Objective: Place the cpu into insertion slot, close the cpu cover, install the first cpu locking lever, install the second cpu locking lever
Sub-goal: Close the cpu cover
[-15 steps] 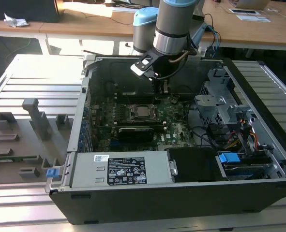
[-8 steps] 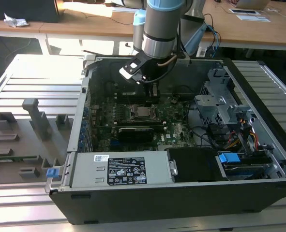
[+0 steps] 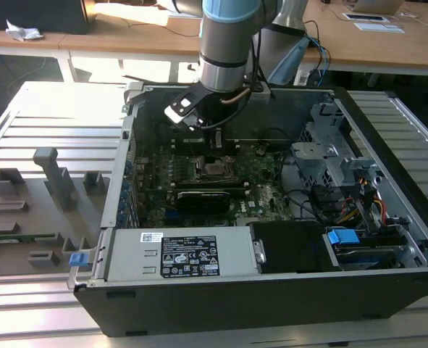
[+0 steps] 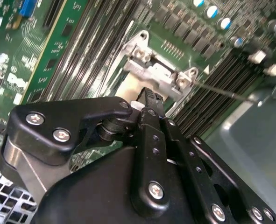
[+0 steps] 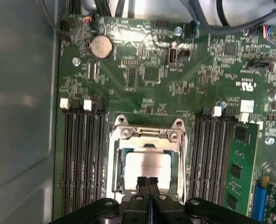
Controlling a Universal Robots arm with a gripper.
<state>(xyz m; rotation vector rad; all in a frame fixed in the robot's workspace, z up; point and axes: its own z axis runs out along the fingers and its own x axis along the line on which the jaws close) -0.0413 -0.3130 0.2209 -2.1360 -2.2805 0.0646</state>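
On the table (image 3: 47, 109), the open case (image 3: 199, 304) carries a white label (image 3: 190, 259) at six o'clock from the insertion slot (image 3: 215, 171) in the exterior view; its print is too small to read. The claw (image 5: 146, 179), pinched narrow and empty, meets the cpu cover (image 5: 149, 136) over the seated cpu (image 5: 147, 165). It should press squarely and gently.

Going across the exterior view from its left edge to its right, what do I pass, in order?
In order: grey fixture board → blue tab → insertion slot → blue connector.
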